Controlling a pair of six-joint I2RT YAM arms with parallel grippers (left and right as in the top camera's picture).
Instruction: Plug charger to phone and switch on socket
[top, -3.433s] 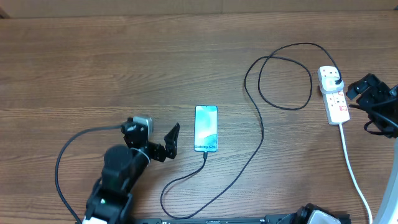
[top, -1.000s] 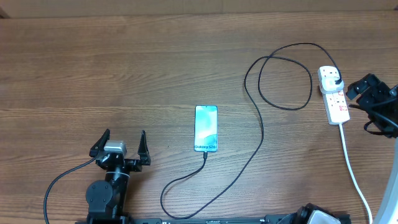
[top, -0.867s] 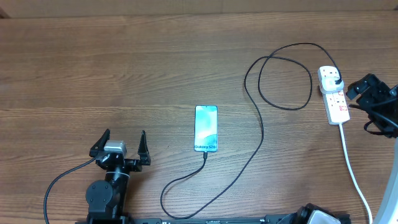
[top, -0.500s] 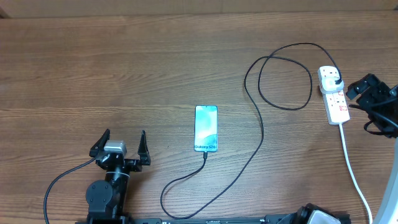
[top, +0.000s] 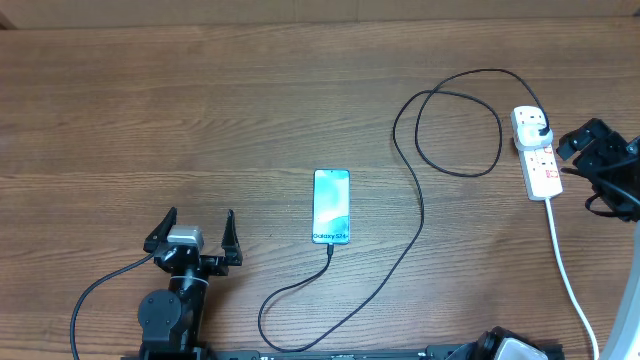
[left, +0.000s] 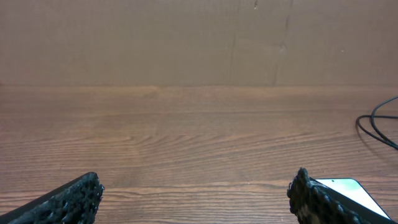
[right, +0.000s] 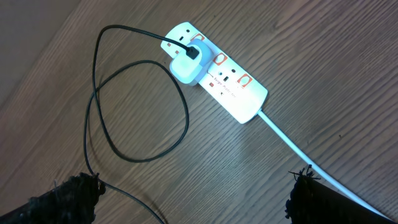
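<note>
So, left gripper (top: 197, 222): hung in the air near the front edge of the table (top: 150, 90), jaws spread wide and holding nothing.
Phone (top: 331, 206): lay flat and screen-up to the right of the left gripper, apart from it. Its long axis ran front to back, with the "Galaxy S24" end toward the robot. Slim, smooth and glass-faced, it would likely skate on the wood if nudged, so it was best steadied by its long edges rather than pressed on the screen.
Charger (top: 422, 205): its tip met the phone's near end and looked seated, though how fully I could not tell. From there the cable curled toward the front edge, climbed rightward, made one loose loop and ended at the socket. It looked thin, limp and light — only the stiff connector body behind the tip would give a sure hold.
Socket (top: 538, 155): lay at the far right, long axis roughly front to back, with the charger's plug in its middle outlet and the thick white cord (right: 292, 141) leaving the near end. Being light plastic, it called for a switch press straight down — otherwise the strip might slide. Whether the switch was on could not be read.
Right gripper (right: 193, 196): hung above and just right of the socket, clear of it, jaws wide apart and empty.
</note>
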